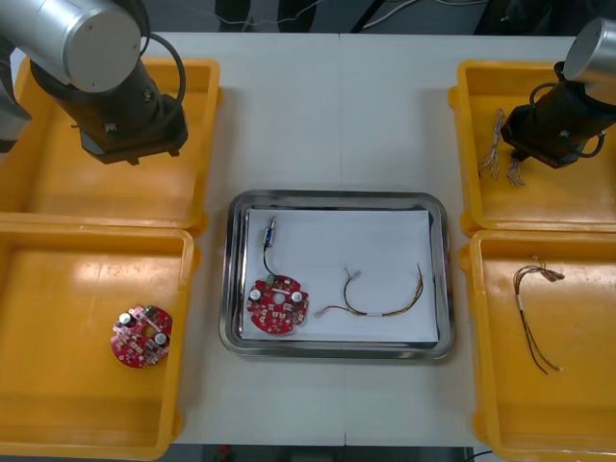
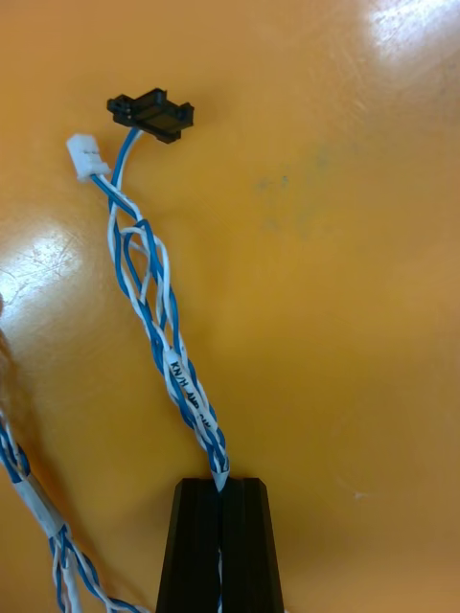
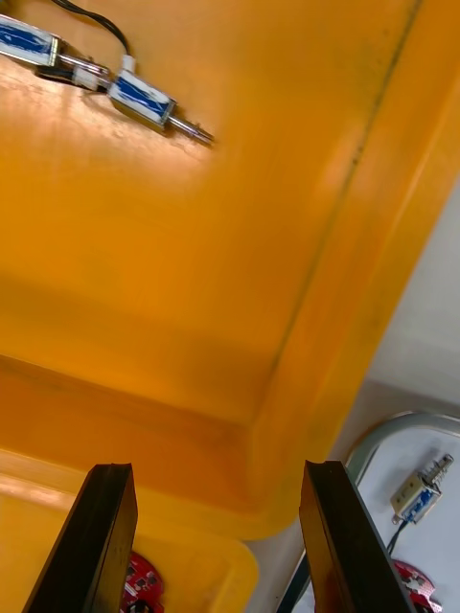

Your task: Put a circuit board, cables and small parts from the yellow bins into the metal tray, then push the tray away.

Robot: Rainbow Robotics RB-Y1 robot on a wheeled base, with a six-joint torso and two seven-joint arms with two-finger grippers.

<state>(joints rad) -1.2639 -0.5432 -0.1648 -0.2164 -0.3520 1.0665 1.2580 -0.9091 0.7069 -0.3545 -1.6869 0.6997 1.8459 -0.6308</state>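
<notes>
Two grippers: the right gripper (image 2: pixel 221 482) is in the far right yellow bin (image 1: pixel 549 192), beside the metal tray's (image 1: pixel 332 200) far right corner. The left gripper (image 3: pixel 216 471) hangs over the far left yellow bin (image 1: pixel 96 188), beside the tray's far left corner.
Right grip: its fingers are pressed together on a twisted blue and white cable (image 2: pixel 158 316).
Cable and gripper: the cable comes straight out of the fingertips and ends in a black plug (image 2: pixel 151 110) and a white plug (image 2: pixel 88 156).
Left grip: fingers stand wide apart, nothing between them.
Tray contents: a circuit board (image 1: pixel 277 305), a black cable (image 1: pixel 267 252) and a red and yellow cable (image 1: pixel 380 294) on the white inside.
Hidden: in the front view the right wrist covers the fingers and the pinch. The cable's stretch inside the fingers is unseen. A second blue and white cable (image 2: pixel 38 508) is cut off at the picture's edge. Whether the held cable rests on the bin floor cannot be told.
</notes>
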